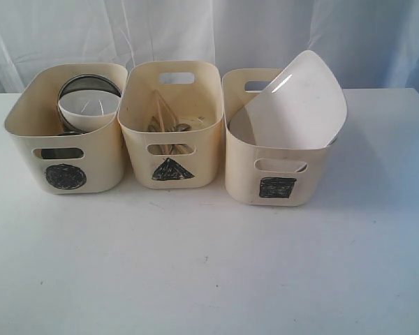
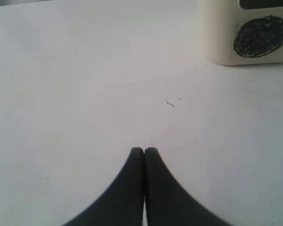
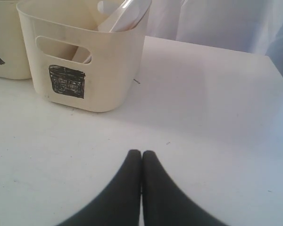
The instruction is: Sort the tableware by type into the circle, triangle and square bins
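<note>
A: White tabletop (image 1: 195, 279), pale curtain (image 1: 160, 35) behind. Where is everything?

B: Three cream plastic bins stand in a row near the far edge. The circle-marked bin (image 1: 28, 139), nearest the left edge, holds a white bowl and round steel ware (image 1: 91, 87). The triangle-marked bin (image 1: 202, 150) in the middle holds wooden chopsticks (image 1: 164, 115) and what looks like steel cutlery (image 1: 157, 128). The square-marked bin (image 1: 241, 174), nearest the right edge, holds the large square white plate (image 1: 300, 105), leaning out over its rim.

A: And the arms?

B: The left gripper (image 2: 144, 150) and right gripper (image 3: 141, 153) each hover over bare table, tips pressed together, holding nothing.

A: So which step?

B: I'd judge the sorting finished; nothing loose shows. The next move probably calls only for parking.
</note>
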